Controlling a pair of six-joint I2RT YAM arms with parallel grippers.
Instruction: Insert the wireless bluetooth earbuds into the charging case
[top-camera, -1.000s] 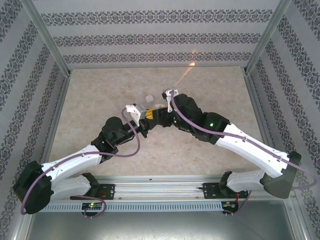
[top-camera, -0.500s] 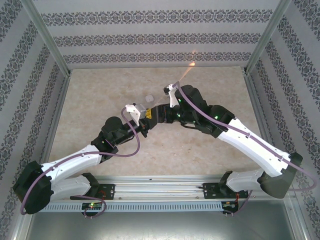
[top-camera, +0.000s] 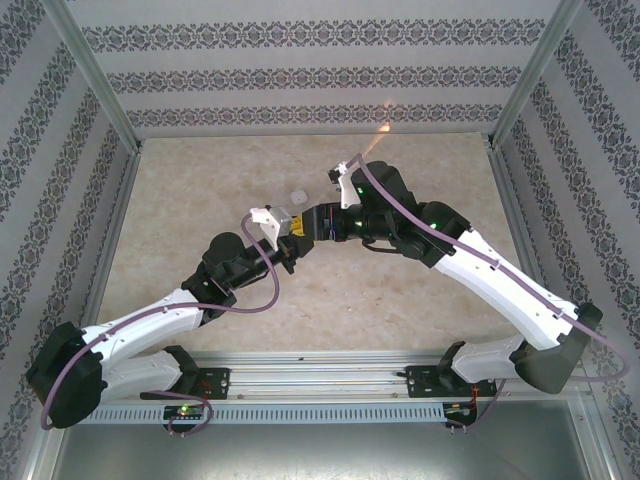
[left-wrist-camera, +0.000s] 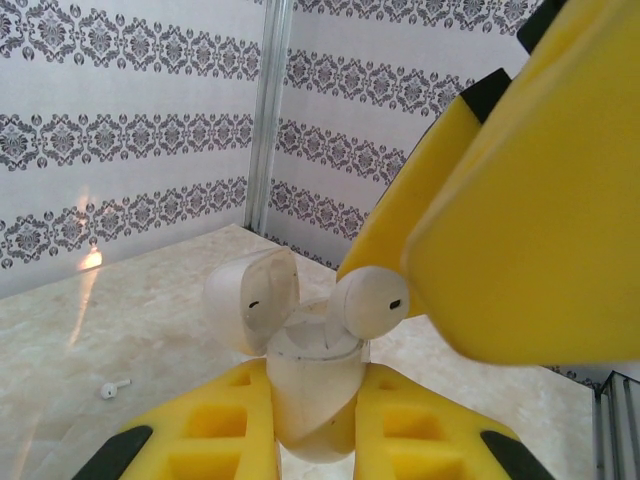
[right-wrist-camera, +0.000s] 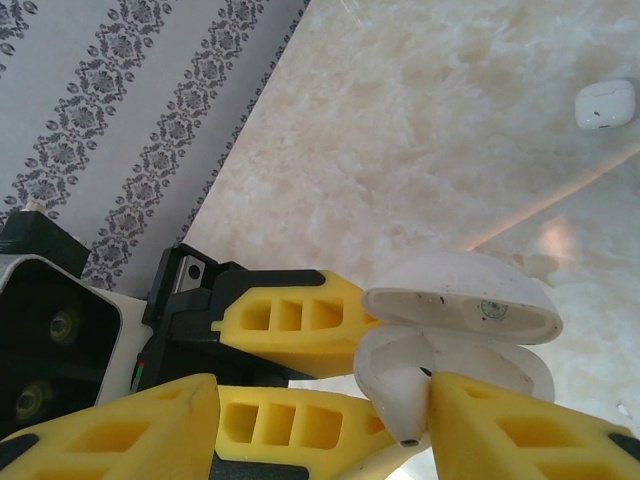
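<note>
My left gripper is shut on the white charging case, holding it above the table with its lid flipped open. One white earbud sits in the mouth of the case, its round head sticking out. My right gripper reaches in from the right. Its fingers stand apart, and one finger touches the earbud. Another earbud lies loose on the table beyond the case.
A rounded-square white case lies shut on the marble tabletop. A round white disc-like case sits just behind the two grippers. Patterned walls and metal posts enclose the table.
The right arm has swung its wrist and elbow up and away from the near edge, while its fingertips stay at the case. The left arm has held still with the case.
</note>
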